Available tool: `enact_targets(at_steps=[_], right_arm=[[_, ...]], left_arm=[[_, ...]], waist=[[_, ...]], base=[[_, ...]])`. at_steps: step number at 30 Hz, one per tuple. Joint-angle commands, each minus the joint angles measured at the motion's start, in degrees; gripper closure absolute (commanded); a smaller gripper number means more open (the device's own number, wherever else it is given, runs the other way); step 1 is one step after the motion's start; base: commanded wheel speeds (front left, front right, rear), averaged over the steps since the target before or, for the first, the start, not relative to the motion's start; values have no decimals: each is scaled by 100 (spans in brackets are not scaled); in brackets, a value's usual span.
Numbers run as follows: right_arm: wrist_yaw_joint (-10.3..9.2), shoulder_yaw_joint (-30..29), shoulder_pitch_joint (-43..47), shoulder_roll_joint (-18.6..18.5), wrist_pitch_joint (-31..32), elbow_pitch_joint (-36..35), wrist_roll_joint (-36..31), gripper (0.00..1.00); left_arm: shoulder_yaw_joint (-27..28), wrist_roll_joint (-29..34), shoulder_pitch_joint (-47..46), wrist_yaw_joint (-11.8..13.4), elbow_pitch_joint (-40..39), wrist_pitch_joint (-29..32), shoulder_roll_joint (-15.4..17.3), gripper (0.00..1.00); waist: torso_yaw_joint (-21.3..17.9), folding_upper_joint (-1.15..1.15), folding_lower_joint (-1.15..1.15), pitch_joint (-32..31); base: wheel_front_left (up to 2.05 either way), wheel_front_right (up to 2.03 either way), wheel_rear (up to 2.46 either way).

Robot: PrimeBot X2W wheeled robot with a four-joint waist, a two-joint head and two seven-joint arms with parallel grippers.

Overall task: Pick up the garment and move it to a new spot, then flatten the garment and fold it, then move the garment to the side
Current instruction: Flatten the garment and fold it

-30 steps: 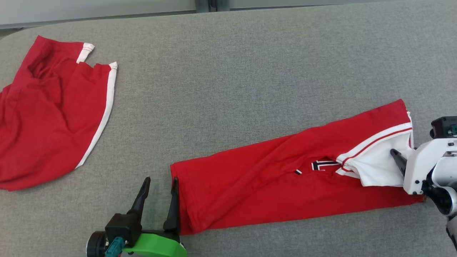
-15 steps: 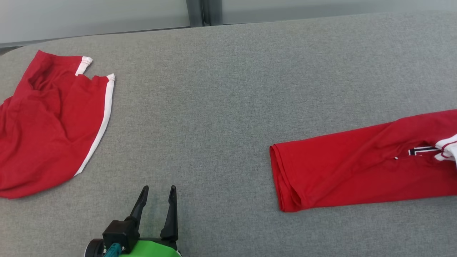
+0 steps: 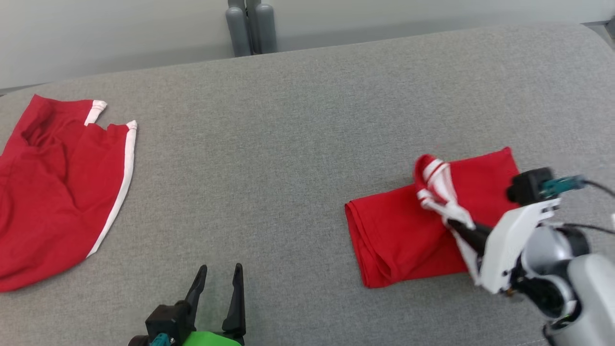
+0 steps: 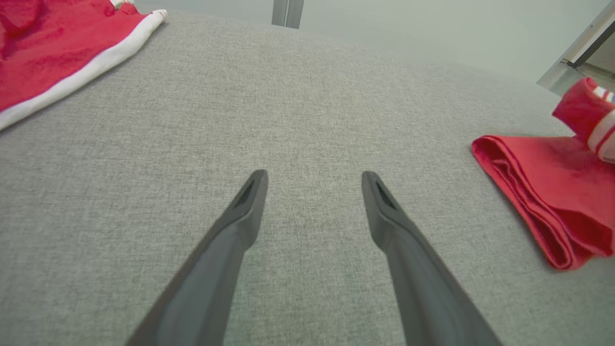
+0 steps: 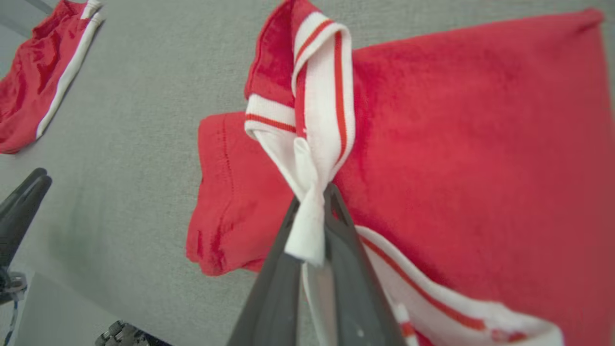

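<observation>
The garment [image 3: 394, 226] is a red shirt with white striped trim, lying doubled over on the grey padded table [image 3: 288, 144] at the right. My right gripper [image 3: 454, 222] is shut on its white striped end, holding that end lifted above the red layers [image 5: 456, 120]. In the right wrist view the trim is bunched between the closed fingertips of the right gripper [image 5: 312, 197]. My left gripper [image 3: 221, 269] stands open at the front edge, well left of the garment's folded edge [image 4: 543, 192], with nothing between its fingers [image 4: 250, 202].
A second red garment with white trim [image 3: 53, 187] lies spread at the far left of the table. Two grey posts [image 3: 251, 24] stand behind the table's back edge. Bare grey surface separates the two garments.
The head camera has shifted. My right gripper has shut on the white striped end and carried it left over the garment, doubling it up. My left gripper now stands apart from the garment's edge.
</observation>
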Motion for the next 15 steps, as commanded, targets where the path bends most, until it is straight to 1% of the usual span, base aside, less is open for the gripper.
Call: enact_targets(at_steps=[1, 4, 7, 11, 15], right_arm=[[4, 174, 65, 205, -137, 78, -67, 100], [4, 493, 101, 610, -386, 360, -187, 100], [4, 665, 0, 969, -673, 645, -280, 100], [4, 720, -158, 1260, -986, 935, -338, 100], [4, 783, -354, 1433, -1169, 1155, -428, 100]], left_arm=[[-37, -30, -93, 14, 30, -18, 2, 0], [-111, -77, -101, 49, 76, -18, 3, 0], [-144, -104, -75, 76, 70, -18, 4, 0], [-194, -98, 32, 77, 107, -18, 4, 0], [-228, -128, 54, 97, 128, -18, 3, 0]], waist=[[-54, 0, 0, -85], [-36, 0, 0, -153], [-17, 0, 0, -158], [19, 0, 0, -179], [40, 0, 0, -200]], base=[[0, 0, 0], [0, 0, 0], [0, 0, 0], [0, 0, 0], [0, 0, 0]])
